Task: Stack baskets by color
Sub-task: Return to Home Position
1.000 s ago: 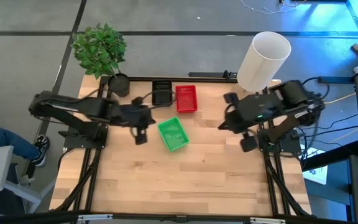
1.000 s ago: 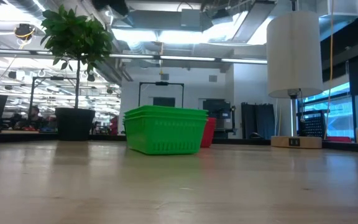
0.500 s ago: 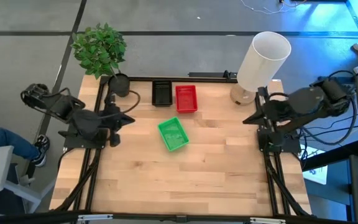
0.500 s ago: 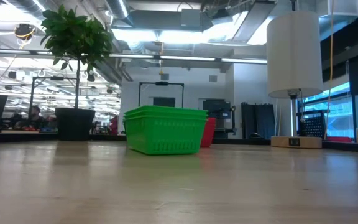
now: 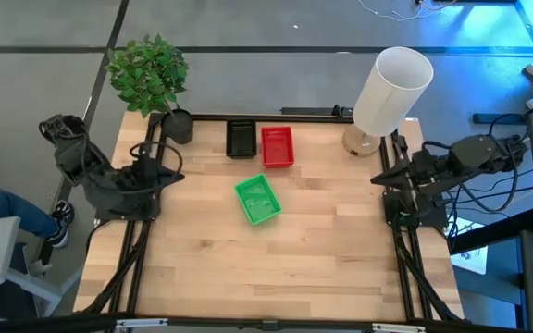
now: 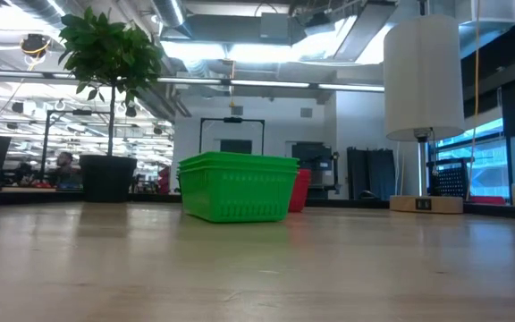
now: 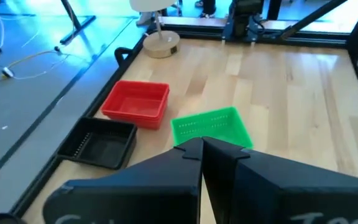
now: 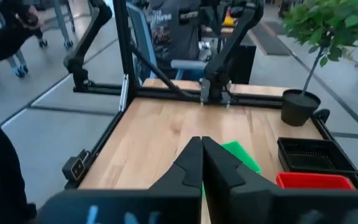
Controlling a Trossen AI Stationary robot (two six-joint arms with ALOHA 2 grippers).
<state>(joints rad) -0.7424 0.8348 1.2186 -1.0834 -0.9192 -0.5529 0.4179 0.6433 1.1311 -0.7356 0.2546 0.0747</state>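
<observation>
- Left hand [image 7: 201,147] clenched and empty at the left edge of the surface [image 5: 294,264]; right hand [image 8: 202,147] likewise at the right edge.
- Green baskets [image 5: 257,200] stacked mid-surface; red baskets [image 5: 278,146] and black baskets [image 5: 241,138] side by side behind.

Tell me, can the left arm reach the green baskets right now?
Probably yes. The left gripper sits shut at the left edge of the table, and nothing stands between it and the green baskets mid-table. It would need to open first.
</observation>
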